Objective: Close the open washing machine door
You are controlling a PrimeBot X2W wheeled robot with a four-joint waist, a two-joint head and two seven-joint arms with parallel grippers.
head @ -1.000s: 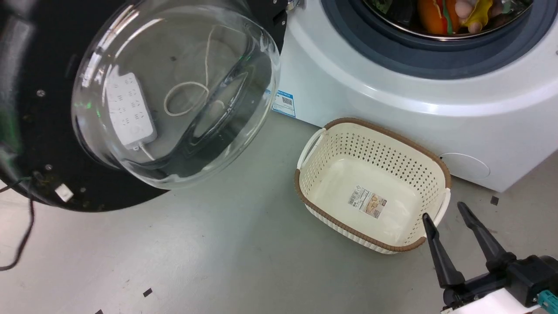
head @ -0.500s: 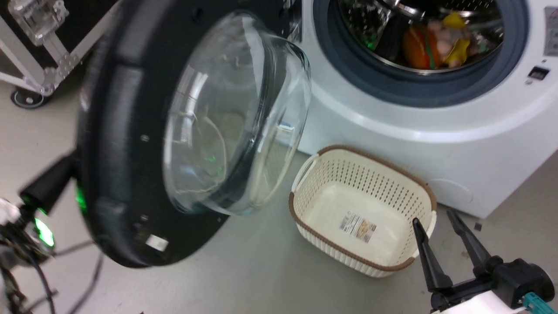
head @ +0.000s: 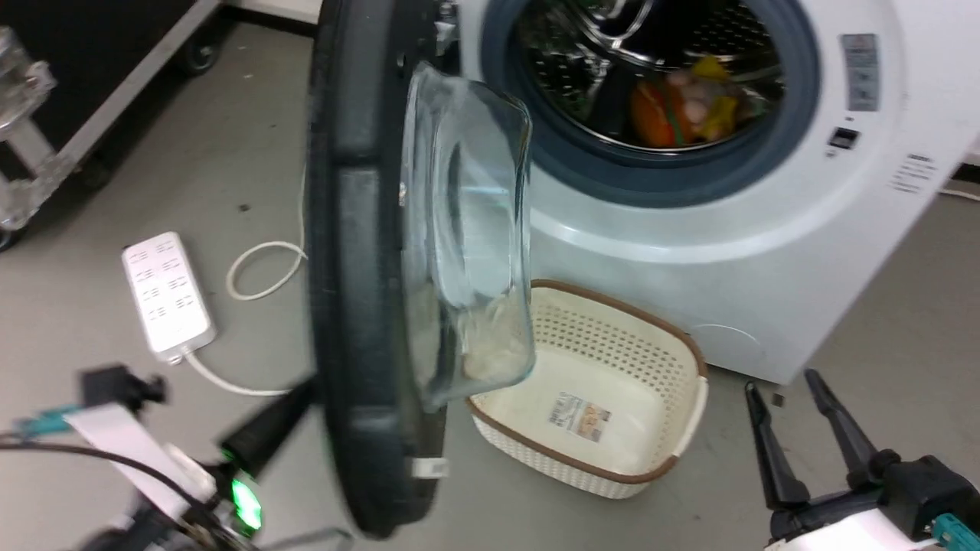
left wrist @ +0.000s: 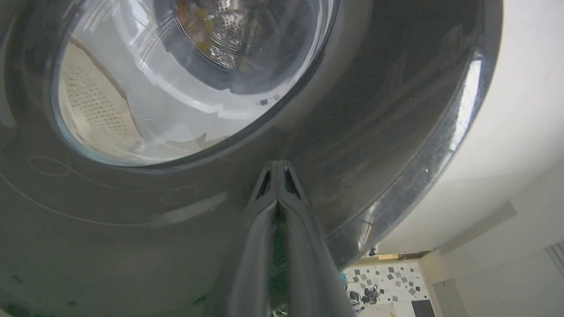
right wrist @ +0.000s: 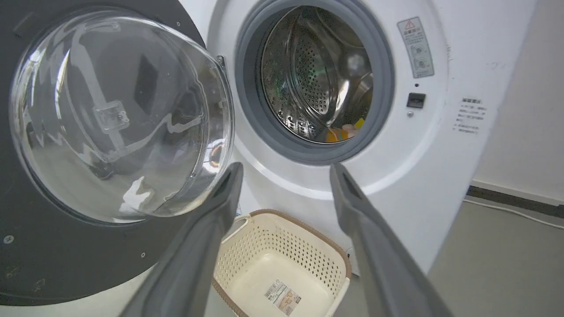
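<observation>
the door [head: 360, 306] stands half open, edge-on in the head view, left of the drum [head: 612, 69]. left gripper [left wrist: 277, 165], fingers pressed together, points at its dark outer face. the warning label [right wrist: 415, 46] on the machine [head: 766, 252] and barcode sticker [head: 579, 413] in the basket [head: 612, 337] are unreadable. right gripper [head: 781, 381] hangs spread and empty beside the basket.
</observation>
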